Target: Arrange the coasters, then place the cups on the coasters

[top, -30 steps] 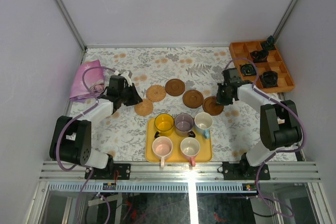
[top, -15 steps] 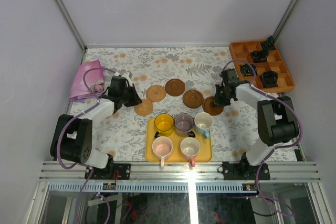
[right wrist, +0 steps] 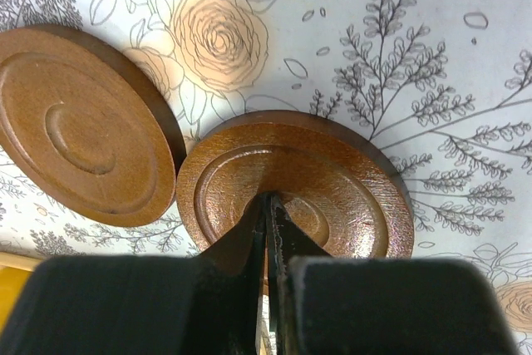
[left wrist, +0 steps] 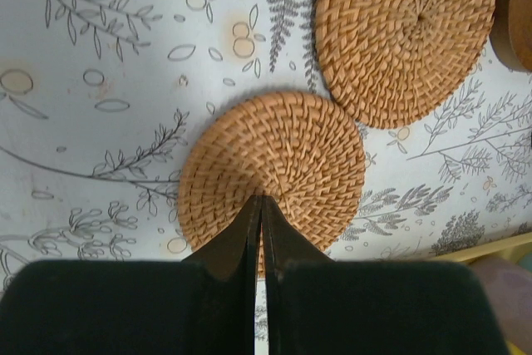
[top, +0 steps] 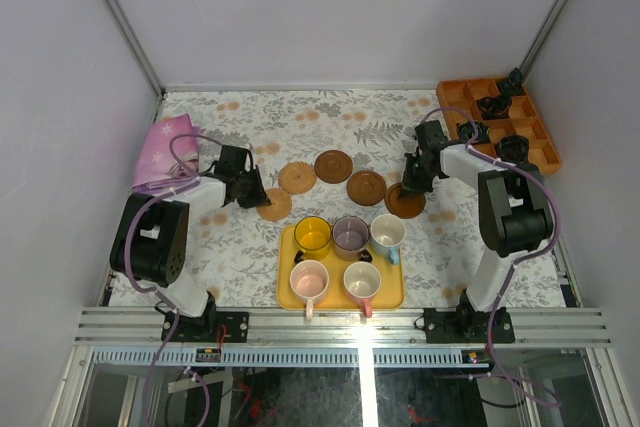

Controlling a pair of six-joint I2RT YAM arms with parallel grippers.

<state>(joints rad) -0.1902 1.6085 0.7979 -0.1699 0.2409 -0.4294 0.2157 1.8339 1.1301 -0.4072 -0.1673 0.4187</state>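
Five coasters lie in an arc on the floral table: two tan woven coasters [top: 273,204] [top: 297,178] and three dark brown coasters [top: 333,166] [top: 366,187] [top: 405,201]. My left gripper [left wrist: 263,199] [top: 260,197] is shut, its tips touching the centre of the nearer tan coaster [left wrist: 274,155]. My right gripper [right wrist: 268,199] [top: 405,189] is shut, its tips touching the middle of the rightmost brown coaster [right wrist: 332,180]. On the yellow tray [top: 285,292] stand the cups: yellow [top: 312,234], purple-grey [top: 350,235], light blue [top: 386,234] and two pink [top: 309,279] [top: 361,280].
A purple cloth [top: 165,152] lies at the left edge. An orange compartment tray [top: 545,152] with black parts sits at the far right. The tray's yellow corner [left wrist: 490,247] shows just right of the left gripper. White walls enclose three sides.
Both arms' elbows have swung toward the far side. The gripper tips stay at the same two coasters, which have not visibly shifted.
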